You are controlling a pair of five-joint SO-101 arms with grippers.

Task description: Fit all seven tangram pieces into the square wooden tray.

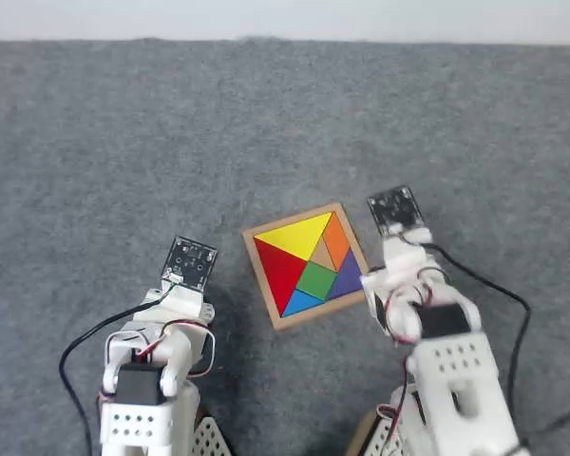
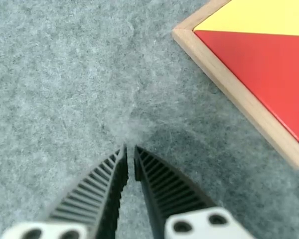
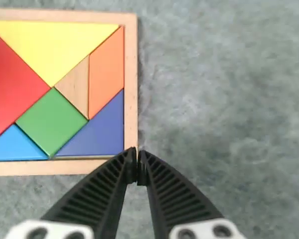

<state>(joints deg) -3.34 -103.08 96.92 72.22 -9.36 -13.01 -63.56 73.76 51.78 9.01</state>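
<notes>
The square wooden tray (image 1: 264,279) lies turned at an angle on the grey felt table cover (image 1: 123,142), between the two arms and a little nearer the right one. All seven pieces sit inside its rim. The large yellow triangle (image 1: 299,237) and the large red triangle (image 1: 280,271) meet along one long edge and fill about half the square. The orange parallelogram (image 1: 336,237) runs along the side nearest the right arm, and a small bare-wood triangle (image 1: 321,252) is wedged between it and the yellow piece. The green square (image 1: 315,280) sits near the centre, flanked by the small blue triangle (image 1: 299,302) and the indigo triangle (image 1: 347,275). The pieces appear flush, with no open gap or raised corner that I can make out, so the task looks finished. That would explain why neither arm carries anything. The right gripper (image 3: 137,167) is pinched closed on nothing, its tips just at the outer edge of the tray's corner beside the indigo piece. This reads as a spot from which a last nudge could square up a piece or the frame, though whether it touches the wood cannot be told. The left gripper (image 2: 130,159) hangs over bare felt, well clear of the tray corner that holds the red and yellow points. Its jaws are drawn together with only a sliver between them and hold nothing. Parked there, it leaves the tray unobstructed.
</notes>
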